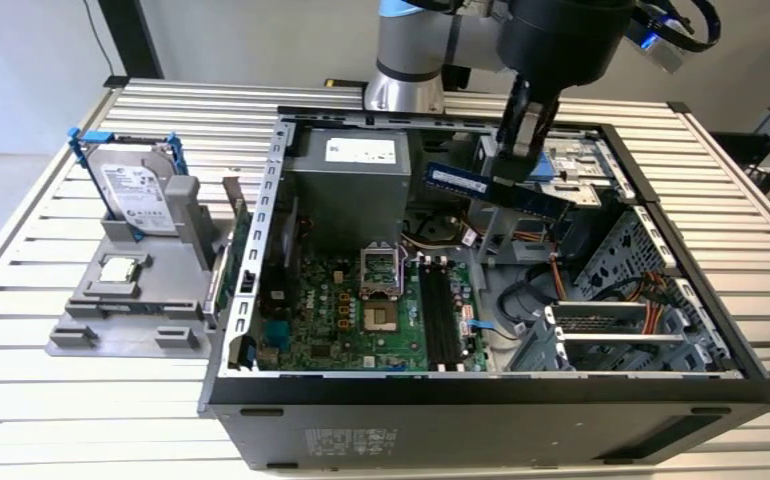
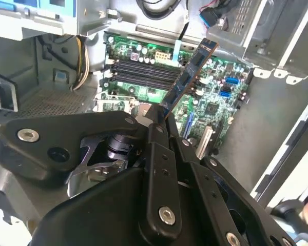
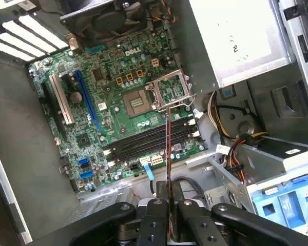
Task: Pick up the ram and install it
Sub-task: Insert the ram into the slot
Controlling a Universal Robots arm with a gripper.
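Observation:
My gripper [image 1: 520,160] is shut on the ram [image 1: 497,190], a long dark blue-green stick with black chips and a pale label. It hangs in the air inside the open computer case [image 1: 245,300], above the drive cage area and well above the motherboard. In the second wrist view the ram [image 2: 188,77] sticks out slanted from the gripper [image 2: 161,117]. The first wrist view shows the ram [image 3: 168,154] edge-on, rising from the gripper [image 3: 168,204]. The black memory slots [image 1: 441,315] [image 2: 143,73] [image 3: 149,139] lie below on the green board, apart from the stick.
A grey power supply [image 1: 348,165] fills the case's back, with cables beside it. The open processor socket [image 1: 378,270] sits next to the slots. Outside the case, at the exterior view's left, a grey stand holds a silver hard drive [image 1: 138,185] and a small processor chip [image 1: 118,268].

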